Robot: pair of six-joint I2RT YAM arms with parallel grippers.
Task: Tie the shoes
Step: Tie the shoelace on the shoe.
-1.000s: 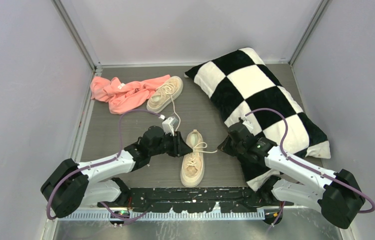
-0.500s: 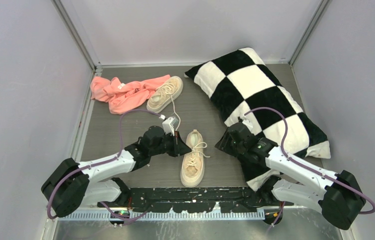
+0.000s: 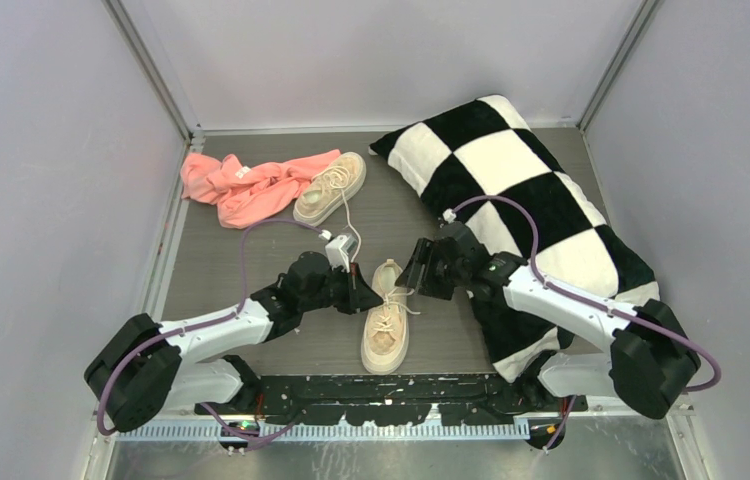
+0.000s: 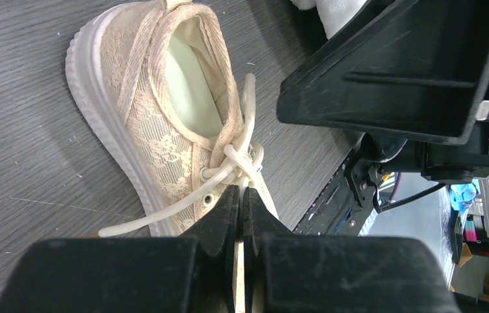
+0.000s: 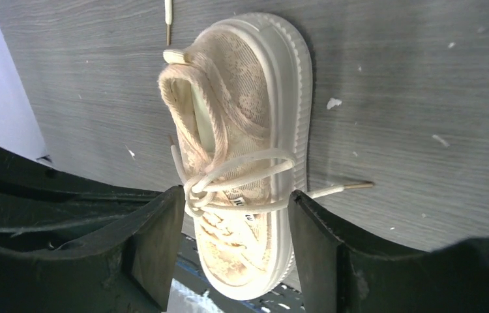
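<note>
**Toe, lace and pillow end out of sight**

In the left wrist view, the near shoe [image 4: 163, 111] loses its toe behind the left gripper [image 4: 240, 193]. A pale sliver between its pressed fingers is too thin to identify. Toward the back-left corner, the pink cloth [image 3: 241, 185] meets the far shoe [image 3: 331, 187], and any overlap is unclear. The right arm [image 3: 551, 305] hides the near end of the pillow [image 3: 511, 160].

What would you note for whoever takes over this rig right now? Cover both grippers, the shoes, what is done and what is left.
The left gripper is shut, apparently pinching a lace at the near shoe's knot.
The right gripper is open over that shoe's lace loop.
The far shoe lies against the cloth, one lace trailing.
Done: the near shoe has a first knot and a loop.
To do: finish that bow, then tie the far shoe.
</note>
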